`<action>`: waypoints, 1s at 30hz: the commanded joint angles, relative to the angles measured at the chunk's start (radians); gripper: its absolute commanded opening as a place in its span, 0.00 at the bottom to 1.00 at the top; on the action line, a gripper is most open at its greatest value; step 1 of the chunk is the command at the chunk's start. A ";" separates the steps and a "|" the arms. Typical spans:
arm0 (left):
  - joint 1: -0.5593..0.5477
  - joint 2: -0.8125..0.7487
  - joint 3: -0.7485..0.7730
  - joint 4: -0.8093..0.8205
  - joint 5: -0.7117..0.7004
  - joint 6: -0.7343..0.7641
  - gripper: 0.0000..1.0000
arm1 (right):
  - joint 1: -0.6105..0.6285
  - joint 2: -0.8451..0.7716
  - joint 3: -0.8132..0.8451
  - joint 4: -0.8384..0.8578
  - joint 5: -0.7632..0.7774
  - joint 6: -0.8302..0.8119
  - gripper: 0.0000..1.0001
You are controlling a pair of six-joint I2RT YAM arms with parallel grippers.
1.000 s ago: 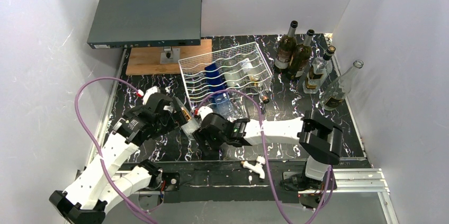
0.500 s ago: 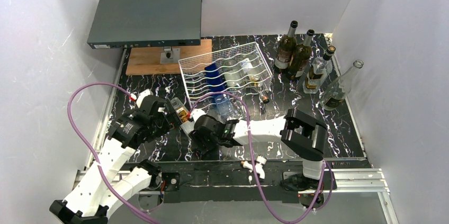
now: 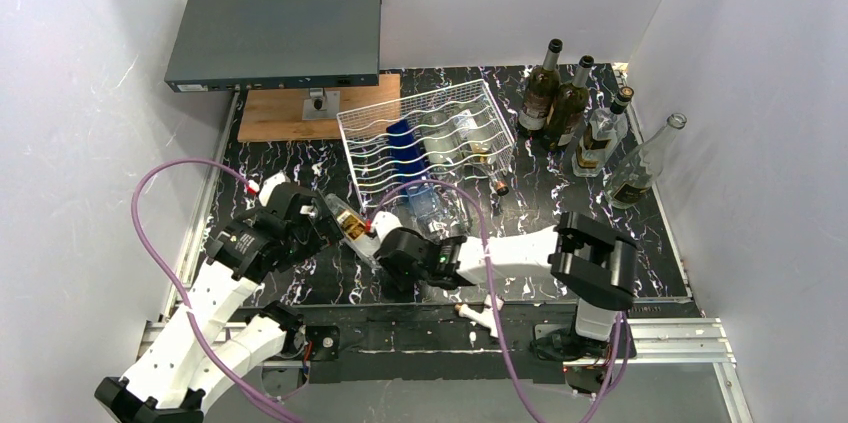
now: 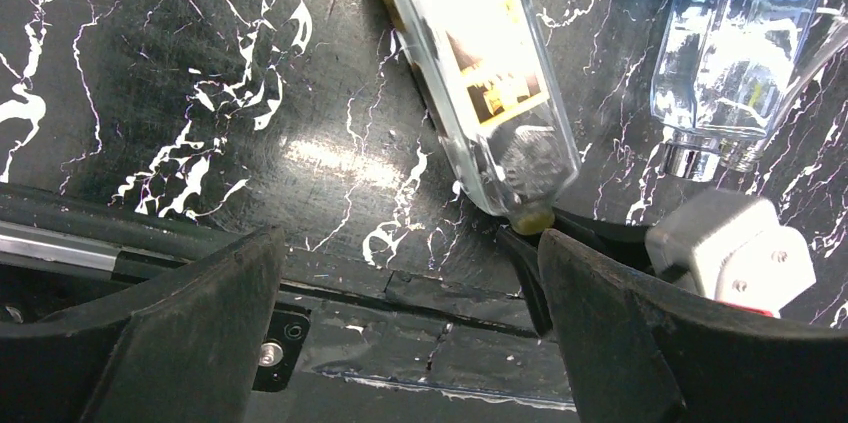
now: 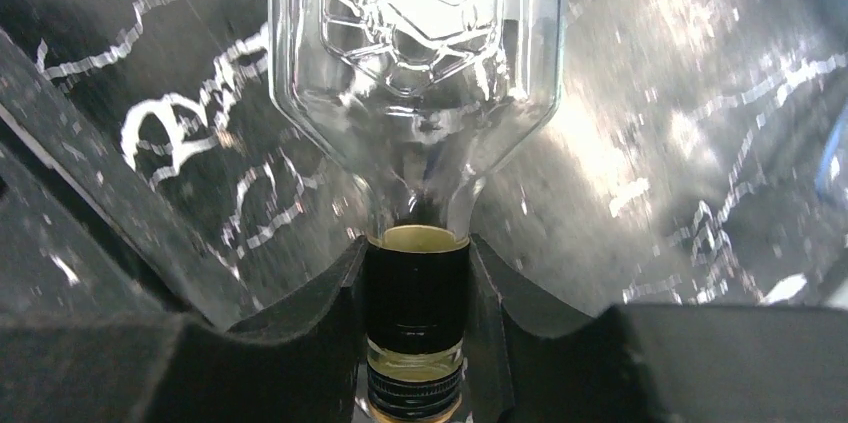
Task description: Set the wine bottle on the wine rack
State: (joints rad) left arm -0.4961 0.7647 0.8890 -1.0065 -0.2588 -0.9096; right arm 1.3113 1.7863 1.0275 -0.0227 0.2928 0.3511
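One wine bottle [image 3: 350,225] near wine rack [image 3: 430,138] | right tool [image 5: 415,288] clamped on its neck — likely for lifting | left tool [image 4: 410,318] spread, empty

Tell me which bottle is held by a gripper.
The clear bottle with the gold label, lying apart from the rack: the right gripper is closed on its neck. The other bottles stand at the right rear or lie at the rack.

Left arm [image 3: 215,288] rises from lower left, reaching up-right. Left gripper [image 3: 318,224] sits left of centre, jaws wide apart, holding nothing. Right arm [image 3: 590,263] bends at lower right, forearm stretched left toward centre. Right gripper [image 5: 417,278] is clamped on the bottle [image 5: 415,63] neck.
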 commanded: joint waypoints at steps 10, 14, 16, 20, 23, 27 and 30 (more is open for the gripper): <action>0.005 0.034 -0.130 0.160 0.198 -0.090 0.96 | 0.005 -0.408 -0.306 -0.093 0.131 0.141 0.01; 0.005 0.088 -0.226 0.362 0.383 -0.185 0.86 | 0.005 -0.465 -0.368 -0.073 0.131 0.201 0.01; 0.005 0.111 -0.259 0.422 0.414 -0.231 0.79 | 0.005 -0.484 -0.394 -0.062 0.131 0.226 0.01; 0.005 0.152 -0.322 0.527 0.447 -0.296 0.77 | 0.006 -0.539 -0.475 -0.054 0.145 0.291 0.01; 0.003 0.192 -0.355 0.599 0.458 -0.317 0.74 | 0.006 -0.540 -0.528 0.065 0.130 0.294 0.01; 0.002 0.198 -0.374 0.608 0.413 -0.318 0.73 | 0.006 -0.419 -0.514 0.157 0.149 0.285 0.01; 0.002 0.170 -0.394 0.605 0.385 -0.318 0.73 | 0.007 -0.342 -0.532 0.276 0.154 0.299 0.01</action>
State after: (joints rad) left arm -0.4931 0.9707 0.5228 -0.4221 0.1570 -1.2102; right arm 1.3224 1.3396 0.5140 0.0784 0.4091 0.6113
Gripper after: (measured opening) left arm 0.734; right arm 0.416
